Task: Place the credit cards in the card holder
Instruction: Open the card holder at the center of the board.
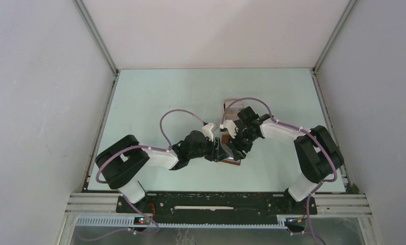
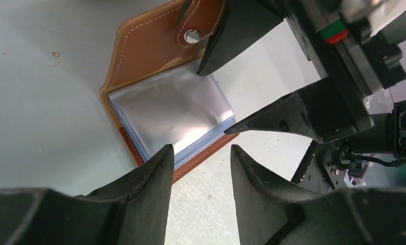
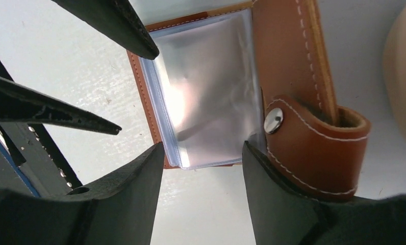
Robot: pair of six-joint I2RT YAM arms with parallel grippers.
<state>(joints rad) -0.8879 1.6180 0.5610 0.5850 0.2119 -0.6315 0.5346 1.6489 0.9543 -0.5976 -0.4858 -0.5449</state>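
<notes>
**Two arms meet over the open card holder**

In the top view, the left arm reaches toward 2 o'clock and the right arm toward 10 o'clock. They meet just 5 o'clock of the centre of the table [image 1: 155, 102]. The left gripper [image 2: 201, 153] stands half wide and holds nothing. The right gripper [image 3: 202, 150] is also apart and empty. Between them lies one card holder [image 2: 150, 46], open, with one stack of clear sleeves [image 2: 170, 107] and one snap button [image 2: 192, 35].

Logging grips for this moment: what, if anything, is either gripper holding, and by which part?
Nothing looks held: the left gripper and the right gripper both stand open over the opened card holder.
</notes>
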